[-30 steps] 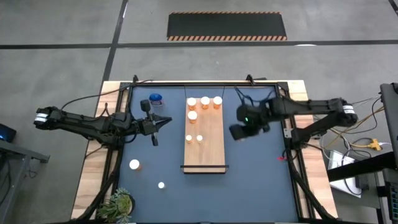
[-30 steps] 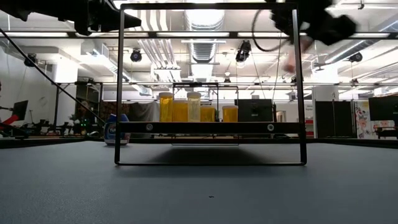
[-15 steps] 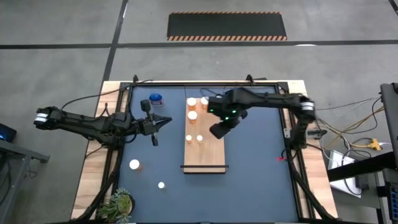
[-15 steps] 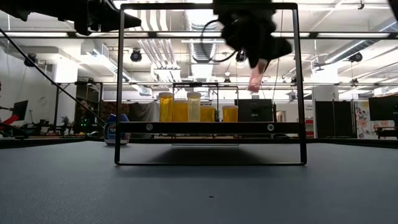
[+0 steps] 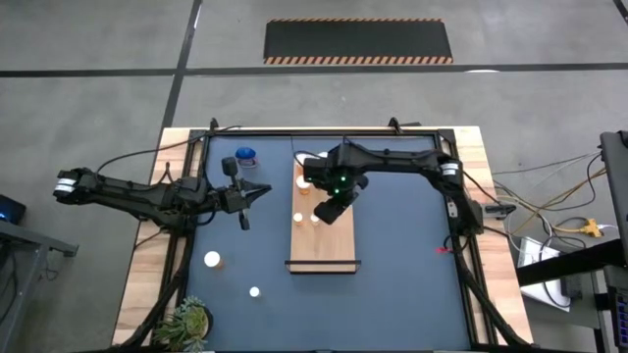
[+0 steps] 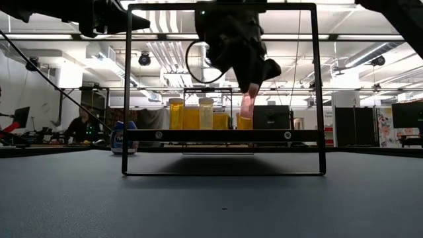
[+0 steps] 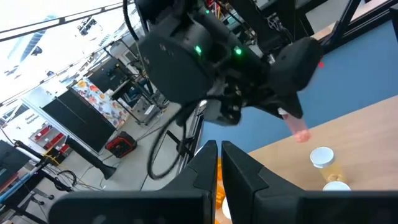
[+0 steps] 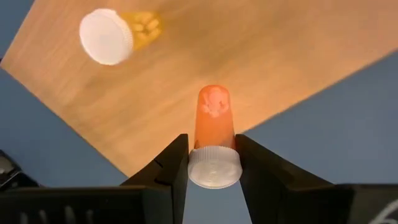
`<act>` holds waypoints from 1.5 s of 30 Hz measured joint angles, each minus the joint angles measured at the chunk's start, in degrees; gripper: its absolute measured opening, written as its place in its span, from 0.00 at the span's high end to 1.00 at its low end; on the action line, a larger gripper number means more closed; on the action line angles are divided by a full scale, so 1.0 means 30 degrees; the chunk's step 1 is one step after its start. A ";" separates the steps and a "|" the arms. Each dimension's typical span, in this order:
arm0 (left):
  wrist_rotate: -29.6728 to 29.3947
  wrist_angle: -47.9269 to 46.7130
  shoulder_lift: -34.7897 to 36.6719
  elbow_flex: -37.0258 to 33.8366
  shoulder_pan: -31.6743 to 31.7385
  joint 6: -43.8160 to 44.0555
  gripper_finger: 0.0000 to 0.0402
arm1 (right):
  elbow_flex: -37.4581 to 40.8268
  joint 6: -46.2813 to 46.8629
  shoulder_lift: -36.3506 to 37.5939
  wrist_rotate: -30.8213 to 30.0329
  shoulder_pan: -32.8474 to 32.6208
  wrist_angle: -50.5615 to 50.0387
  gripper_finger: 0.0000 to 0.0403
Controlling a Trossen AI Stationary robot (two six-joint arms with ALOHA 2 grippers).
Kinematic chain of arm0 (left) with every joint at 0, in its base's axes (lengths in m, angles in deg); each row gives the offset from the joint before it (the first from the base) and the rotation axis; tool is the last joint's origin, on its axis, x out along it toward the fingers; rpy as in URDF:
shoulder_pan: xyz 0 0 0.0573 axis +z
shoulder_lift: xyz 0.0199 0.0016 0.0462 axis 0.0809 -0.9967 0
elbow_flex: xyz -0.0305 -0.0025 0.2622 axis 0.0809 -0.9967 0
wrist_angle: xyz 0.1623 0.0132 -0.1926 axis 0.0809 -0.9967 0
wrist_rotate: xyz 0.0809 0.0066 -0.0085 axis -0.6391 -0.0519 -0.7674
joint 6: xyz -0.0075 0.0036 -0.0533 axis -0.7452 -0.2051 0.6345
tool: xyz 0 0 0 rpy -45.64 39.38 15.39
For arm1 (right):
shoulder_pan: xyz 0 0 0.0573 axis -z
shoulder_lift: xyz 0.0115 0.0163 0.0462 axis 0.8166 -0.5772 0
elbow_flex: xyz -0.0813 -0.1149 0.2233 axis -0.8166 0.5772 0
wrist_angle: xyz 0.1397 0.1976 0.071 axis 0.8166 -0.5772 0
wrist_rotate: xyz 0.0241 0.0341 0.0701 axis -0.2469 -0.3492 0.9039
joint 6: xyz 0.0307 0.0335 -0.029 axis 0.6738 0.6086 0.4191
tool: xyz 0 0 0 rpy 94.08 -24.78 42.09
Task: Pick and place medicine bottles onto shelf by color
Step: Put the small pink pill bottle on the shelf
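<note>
At the far left of the high view the left arm reaches in across the desk's left edge, its left gripper point(image 5: 263, 192) pointing toward the shelf with its fingers pressed together and nothing between them. Just behind it stands the blue bottle point(image 5: 245, 155), and nearer the front two loose bottles point(image 5: 212, 260) stand on the blue surface, the smaller one point(image 5: 254, 291) showing only as a white cap. A green plant point(image 5: 186, 321) sits at the front left corner, partly cut off by the frame.

The shelf point(image 5: 329, 250) lies mid-desk. Along its back end the row of orange bottles point(image 5: 302, 163) is largely covered by the right arm, so their count cannot be read from above; two small capped ones point(image 5: 298, 219) show just left of the arm.

The right gripper point(image 8: 211, 155) hangs over the shelf, pinching a small orange bottle point(image 8: 214, 134) by its white cap, the bottle's bottom pointing down at the wood. In the low view this bottle point(image 6: 247, 106) hangs tilted above the shelf's surface, seemingly clear of it, though whether it touches the yellow bottles point(image 6: 176, 114) behind cannot be told. In the right wrist view another capped bottle point(image 8: 112, 35) stands on the shelf well apart from the held one. The left wrist view catches the held bottle only as a pinkish blur.
</note>
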 joint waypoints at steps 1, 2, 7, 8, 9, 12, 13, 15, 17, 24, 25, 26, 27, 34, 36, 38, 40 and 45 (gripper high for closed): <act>0.0000 0.0002 0.0000 0.0000 0.0000 0.0000 0.99 | -0.0040 -0.0038 -0.0172 0.0269 0.0000 -0.0013 0.73; 0.0000 0.0002 0.0000 0.0000 -0.0004 0.0000 0.99 | -0.0043 -0.0058 -0.0258 0.0605 0.0000 -0.0027 0.73; 0.0000 -0.0006 0.0000 -0.0007 0.0000 0.0000 0.99 | -0.0006 -0.0082 -0.0604 0.1021 0.0000 -0.0346 0.73; 0.0000 -0.0006 0.0000 -0.0007 0.0000 0.0000 0.99 | -0.0006 -0.0089 -0.0610 0.1034 0.0000 -0.0292 0.73; 0.0000 -0.0006 0.0000 -0.0013 0.0000 0.0000 0.99 | -0.0006 -0.0082 -0.0617 0.1035 0.0000 -0.0264 0.73; 0.0000 -0.0006 0.0000 -0.0015 0.0000 0.0000 0.99 | 0.0007 -0.0088 -0.0625 0.1027 0.0000 -0.0184 0.73; 0.0000 -0.0006 0.0000 -0.0015 0.0000 0.0000 0.99 | 0.0046 -0.0082 -0.0625 0.1027 0.0000 -0.0087 0.73; 0.0000 -0.0006 0.0000 -0.0015 -0.0006 0.0000 0.99 | 0.0198 -0.0082 -0.0625 0.1029 0.0000 0.0187 0.73; 0.0000 -0.0006 0.0000 -0.0015 0.0000 0.0000 0.99 | 0.0305 -0.0082 -0.0640 0.1027 0.0000 0.0336 0.73; 0.0000 -0.0006 -0.0006 -0.0015 0.0000 0.0000 0.99 | 0.1127 -0.0100 -0.0647 0.1027 -0.0007 0.0723 0.72; 0.0000 -0.0006 -0.0007 -0.0015 0.0000 0.0000 0.99 | 0.1177 -0.0182 -0.0647 0.1027 -0.0007 0.0777 0.71; 0.0000 -0.0006 -0.0007 -0.0015 -0.0004 0.0000 0.99 | 0.1193 -0.0235 -0.0647 0.1018 -0.0007 0.0806 0.70; 0.0000 -0.0006 -0.0007 -0.0015 0.0000 0.0000 0.99 | 0.1203 -0.0316 -0.0647 0.0995 -0.0007 0.0820 0.69; 0.0005 -0.0006 -0.0007 -0.0015 0.0000 0.0000 0.99 | 0.1203 -0.0534 -0.0647 0.0933 -0.0007 0.0852 0.57; 0.0003 -0.0006 -0.0007 -0.0015 0.0000 0.0000 0.99 | 0.1203 -0.0534 -0.0647 0.0933 -0.0007 0.0838 0.53; 0.0000 -0.0006 -0.0007 -0.0015 0.0000 0.0000 0.99 | 0.1203 -0.0541 -0.0640 0.0933 -0.0007 0.0816 0.51; 0.0000 -0.0006 -0.0007 -0.0015 0.0000 0.0000 0.99 | 0.1203 -0.0547 -0.0546 0.0933 -0.0007 0.0768 0.49; 0.0005 -0.0006 -0.0007 -0.0015 0.0000 0.0000 0.99 | 0.1203 -0.0534 0.0077 0.0933 -0.0007 0.0590 0.48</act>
